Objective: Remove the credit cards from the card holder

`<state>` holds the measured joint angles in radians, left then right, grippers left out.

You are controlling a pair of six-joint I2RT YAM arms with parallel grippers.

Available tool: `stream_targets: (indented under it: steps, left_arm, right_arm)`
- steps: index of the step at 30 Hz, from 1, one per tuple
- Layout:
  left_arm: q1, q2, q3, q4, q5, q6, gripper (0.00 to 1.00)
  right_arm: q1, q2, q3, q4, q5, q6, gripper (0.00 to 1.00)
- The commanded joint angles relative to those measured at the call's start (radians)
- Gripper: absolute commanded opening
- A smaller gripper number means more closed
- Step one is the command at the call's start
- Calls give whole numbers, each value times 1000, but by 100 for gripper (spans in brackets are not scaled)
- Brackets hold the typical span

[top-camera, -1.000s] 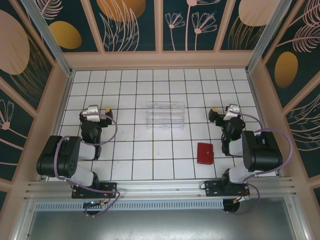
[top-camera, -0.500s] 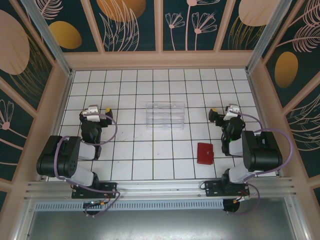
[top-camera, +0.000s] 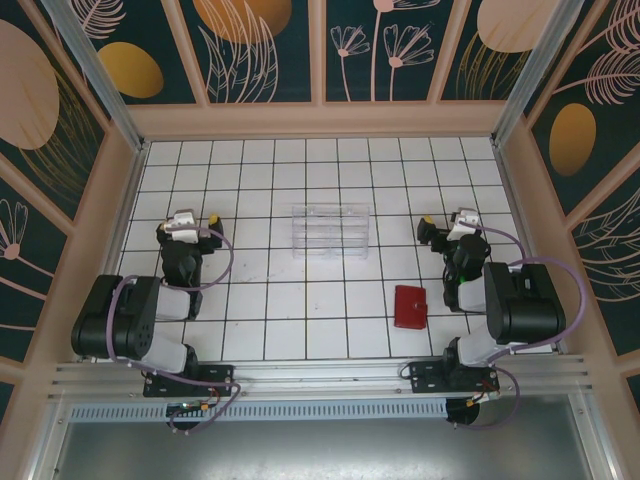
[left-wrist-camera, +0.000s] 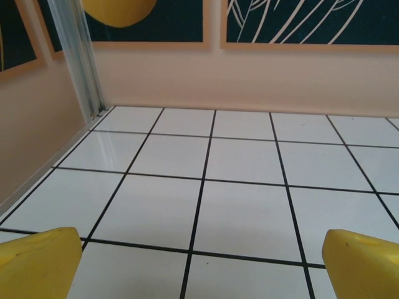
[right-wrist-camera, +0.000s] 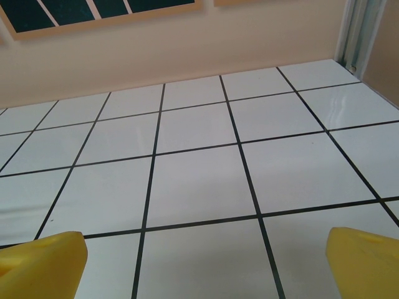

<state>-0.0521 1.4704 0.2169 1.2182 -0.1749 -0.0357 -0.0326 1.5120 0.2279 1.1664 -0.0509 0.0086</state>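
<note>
Nothing moved, card holder (top-camera: 409, 306) folded shut, near right arm (top-camera: 515, 300)

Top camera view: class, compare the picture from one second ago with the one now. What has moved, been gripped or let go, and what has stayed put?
Nothing has visibly changed. The red wallet still lies folded on the tiles near the right arm, untouched. The clear tray sits in the same spot mid-table. The left hand and right hand stay open and empty.
</note>
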Motion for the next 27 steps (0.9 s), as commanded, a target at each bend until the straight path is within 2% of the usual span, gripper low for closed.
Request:
stream_targets:
  steps: [1, 5, 8, 13, 19, 22, 24, 27]
  left_arm:
    - [6, -90, 95, -207, -52, -37, 99]
    - [5, -167, 164, -405, -99, -126, 99]
    - [-7, -247, 180, -512, -51, -192, 98]
    - [-55, -358, 239, -734, 17, -301, 99]
    - [-195, -351, 358, -987, 9, -381, 99]
    - [-265, -269, 452, -1112, 54, -446, 98]
    - [-352, -220, 510, -1167, 50, -467, 98]
    - [-471, -170, 566, -1195, 53, -518, 98]
  right_arm:
    - [8, -92, 68, -140, 8, -10, 99]
    - [15, -171, 153, -418, 7, 63, 98]
    - [42, -228, 183, -605, 58, 80, 95]
    - [45, -358, 231, -937, 56, 132, 94]
    - [44, -437, 276, -1190, -3, 370, 88]
    - [46, -429, 269, -1237, -165, 456, 87]
    - [51, -434, 250, -1255, -250, 493, 86]
    - [69, -456, 252, -1340, -249, 520, 86]
